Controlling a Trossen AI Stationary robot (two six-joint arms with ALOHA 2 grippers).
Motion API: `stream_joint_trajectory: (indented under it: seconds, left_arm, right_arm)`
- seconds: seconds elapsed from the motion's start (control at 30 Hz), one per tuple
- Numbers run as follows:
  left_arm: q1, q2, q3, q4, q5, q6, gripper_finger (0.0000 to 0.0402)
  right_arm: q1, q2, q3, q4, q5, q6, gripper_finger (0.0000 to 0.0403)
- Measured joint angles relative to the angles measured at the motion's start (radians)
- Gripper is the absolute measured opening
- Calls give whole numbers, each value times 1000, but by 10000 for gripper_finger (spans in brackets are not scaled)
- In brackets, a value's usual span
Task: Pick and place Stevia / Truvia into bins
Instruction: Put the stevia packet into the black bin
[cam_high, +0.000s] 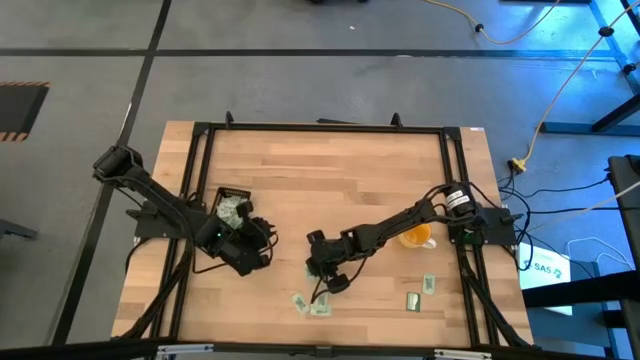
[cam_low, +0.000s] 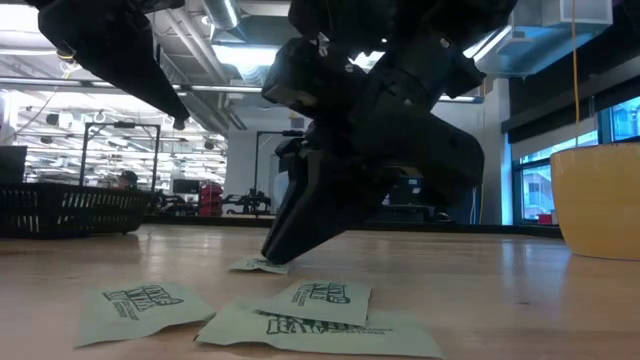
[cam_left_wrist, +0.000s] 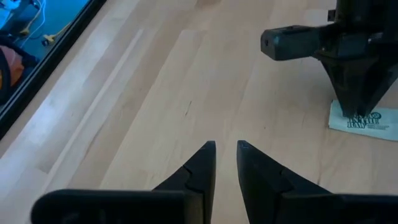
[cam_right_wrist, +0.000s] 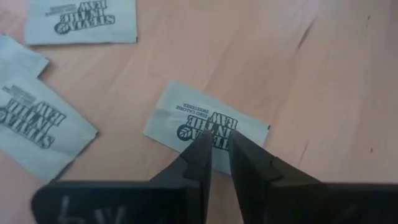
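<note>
Pale green paper sachets (cam_right_wrist: 207, 124) with dark green block lettering lie on a light honey-coloured wooden table (cam_high: 330, 170) with fine plank lines. In the overhead picture, more pale green sachets (cam_high: 311, 303) sit at lower centre. A black tray (cam_high: 234, 203), left of centre, holds green and white packets. Both robot arms are black. A yellow cup (cam_high: 417, 237) stands right of centre. The floor around is grey, crossed by dark lines.

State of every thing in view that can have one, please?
Left end effector: slightly open, empty, over bare table.
Right end effector: down on one sachet.
That sachet: flat on the table.
Bin: holds a few sachets.
Other loose sachets: lying flat.
Yellow cup: upright.
</note>
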Motion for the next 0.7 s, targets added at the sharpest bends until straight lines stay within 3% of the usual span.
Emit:
stream_joint_trajectory:
  seconds: [0.17, 0.53, 0.7]
  left_arm:
    - [0, 0, 0, 0, 0, 0, 56]
    - [0, 0, 0, 0, -3, 0, 55]
    - [0, 0, 0, 0, -3, 0, 52]
  right_arm:
    - [-1, 17, 0, -7, 0, 2, 62]
    - [-3, 19, -2, -10, 24, 1, 9]
    - [-3, 17, -4, -3, 30, 7, 3]
